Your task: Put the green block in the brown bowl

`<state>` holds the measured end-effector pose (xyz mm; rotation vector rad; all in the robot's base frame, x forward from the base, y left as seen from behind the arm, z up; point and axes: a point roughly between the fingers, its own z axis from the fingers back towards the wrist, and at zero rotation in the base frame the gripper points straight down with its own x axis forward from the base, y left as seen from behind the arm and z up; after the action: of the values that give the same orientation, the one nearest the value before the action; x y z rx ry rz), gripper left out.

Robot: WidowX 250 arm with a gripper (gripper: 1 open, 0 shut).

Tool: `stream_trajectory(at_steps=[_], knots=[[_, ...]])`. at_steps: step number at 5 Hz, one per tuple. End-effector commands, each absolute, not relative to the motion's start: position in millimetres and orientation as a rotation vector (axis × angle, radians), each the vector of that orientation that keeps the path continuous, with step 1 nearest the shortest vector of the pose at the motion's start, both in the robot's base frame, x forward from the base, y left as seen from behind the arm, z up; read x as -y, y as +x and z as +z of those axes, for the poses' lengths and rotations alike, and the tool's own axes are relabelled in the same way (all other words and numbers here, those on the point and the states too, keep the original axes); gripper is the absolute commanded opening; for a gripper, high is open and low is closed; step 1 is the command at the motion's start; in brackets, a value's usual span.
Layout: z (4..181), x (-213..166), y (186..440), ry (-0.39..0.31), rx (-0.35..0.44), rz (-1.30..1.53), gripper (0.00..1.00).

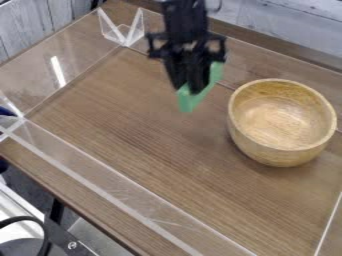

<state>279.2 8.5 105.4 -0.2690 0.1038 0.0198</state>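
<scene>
I am in the carry step: my gripper [194, 88] is clamped narrow around the green block [194, 95], which hangs from my jaws clear of the wooden table [120, 150], its lower end poking out below my fingertips. The brown bowl [281, 122] sits to the right and a little nearer, just beside me but not under me yet, and it looks empty.

By my reckoning the next move calls for shifting right until the block hangs over the pale inside of the bowl, then lowering past the thick rim before I let go, since a long bar could catch the wall and tip out.

My fingers cover the block's upper part, the picture is blurred around my jaws, and my arm is cut off at the top edge.
</scene>
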Motion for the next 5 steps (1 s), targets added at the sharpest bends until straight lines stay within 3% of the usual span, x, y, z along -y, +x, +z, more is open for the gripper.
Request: stream_trajectory(at_steps=[1, 3, 5], knots=[[130.8, 13.2, 309.4, -0.293, -0.056, -0.018, 0.00], [132.0, 66.2, 300.3, -0.275, -0.109, -0.159, 0.00], [121.4, 83.1, 290.7, -0.275, -0.125, -0.223, 0.00]])
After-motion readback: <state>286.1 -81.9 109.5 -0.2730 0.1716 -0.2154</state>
